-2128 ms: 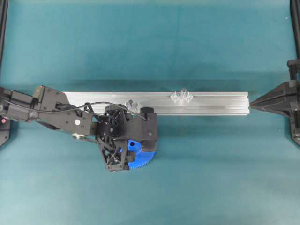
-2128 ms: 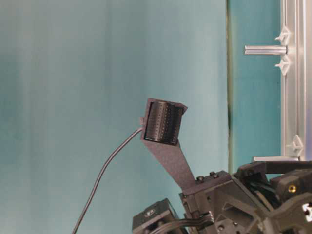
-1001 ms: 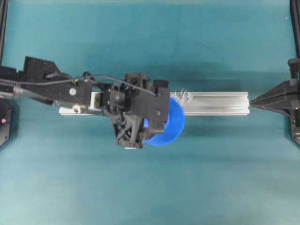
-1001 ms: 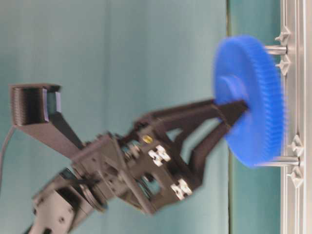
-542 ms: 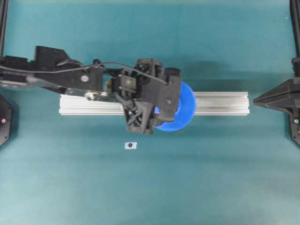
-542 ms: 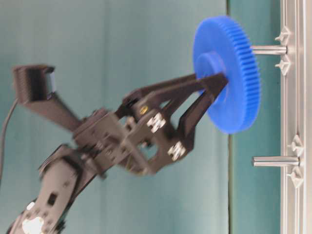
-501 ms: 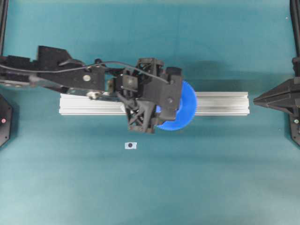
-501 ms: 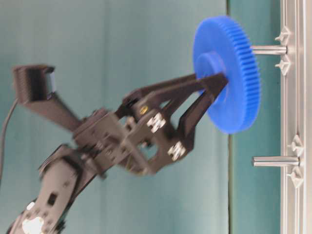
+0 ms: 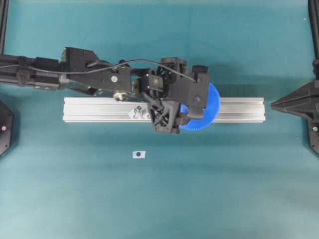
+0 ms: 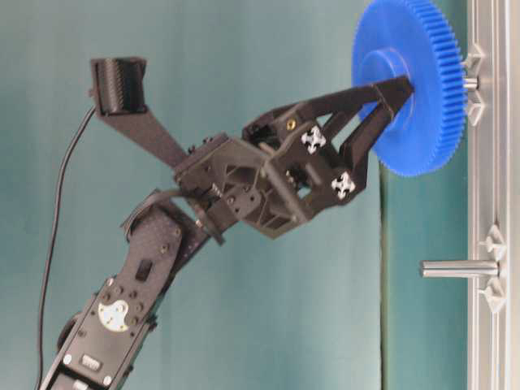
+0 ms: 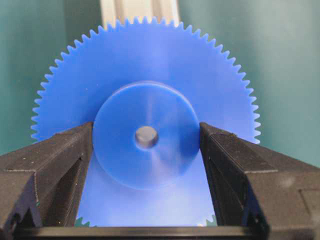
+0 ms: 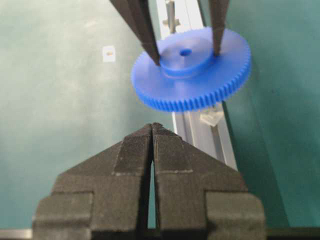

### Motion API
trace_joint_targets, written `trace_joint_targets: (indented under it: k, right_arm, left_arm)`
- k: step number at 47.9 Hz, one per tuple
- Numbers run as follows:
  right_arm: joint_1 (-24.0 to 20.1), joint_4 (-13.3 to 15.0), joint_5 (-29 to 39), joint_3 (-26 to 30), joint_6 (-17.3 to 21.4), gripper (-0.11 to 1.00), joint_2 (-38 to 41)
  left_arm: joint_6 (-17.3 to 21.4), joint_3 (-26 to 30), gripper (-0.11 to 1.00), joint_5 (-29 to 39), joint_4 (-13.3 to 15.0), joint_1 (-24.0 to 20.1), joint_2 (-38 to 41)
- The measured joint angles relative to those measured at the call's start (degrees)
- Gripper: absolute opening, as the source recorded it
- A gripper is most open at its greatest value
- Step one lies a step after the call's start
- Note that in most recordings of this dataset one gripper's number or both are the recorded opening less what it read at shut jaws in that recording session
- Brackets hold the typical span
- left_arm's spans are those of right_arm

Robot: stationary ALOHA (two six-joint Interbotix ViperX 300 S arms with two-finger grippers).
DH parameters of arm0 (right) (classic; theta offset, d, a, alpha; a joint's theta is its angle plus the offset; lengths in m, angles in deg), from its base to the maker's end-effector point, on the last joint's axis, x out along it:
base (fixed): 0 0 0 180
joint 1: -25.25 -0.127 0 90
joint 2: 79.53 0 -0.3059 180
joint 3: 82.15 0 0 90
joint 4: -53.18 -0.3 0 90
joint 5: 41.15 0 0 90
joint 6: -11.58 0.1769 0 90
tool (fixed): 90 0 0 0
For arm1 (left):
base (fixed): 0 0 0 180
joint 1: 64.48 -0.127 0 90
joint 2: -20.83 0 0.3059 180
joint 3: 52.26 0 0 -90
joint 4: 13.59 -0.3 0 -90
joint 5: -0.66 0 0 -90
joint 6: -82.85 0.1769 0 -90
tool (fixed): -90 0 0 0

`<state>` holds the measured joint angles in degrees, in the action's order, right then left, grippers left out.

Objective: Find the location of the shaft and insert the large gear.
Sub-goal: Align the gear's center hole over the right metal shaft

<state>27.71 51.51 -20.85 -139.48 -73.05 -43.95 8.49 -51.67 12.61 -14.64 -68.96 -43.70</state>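
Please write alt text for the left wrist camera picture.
The left gripper clamps the raised hub of the large gear from both sides. Its centre hole faces the camera, and an aluminium rail shows above it.

The scene is set on a worktop (image 9: 239,189) covered by a plain teal mat, evenly and softly lit. Black frame posts (image 9: 4,25) are seen at its 2 far corners. A teal backdrop (image 10: 203,81) is seen in the table-level view.

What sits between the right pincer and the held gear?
Only a bare stretch of aluminium rail with a clear bracket, in the right wrist view, separates the shut right pincer from the large gear.
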Motion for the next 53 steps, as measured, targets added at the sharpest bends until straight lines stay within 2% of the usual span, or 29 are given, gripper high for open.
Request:
trace_joint_targets:
  k: [53]
  right_arm:
    - [0.1, 0.0, -0.1, -0.5, 0.0, 0.02, -0.4]
  left_arm:
    - [-0.2, 2.8, 0.73, -0.2, 0.0, -2.1, 3.0]
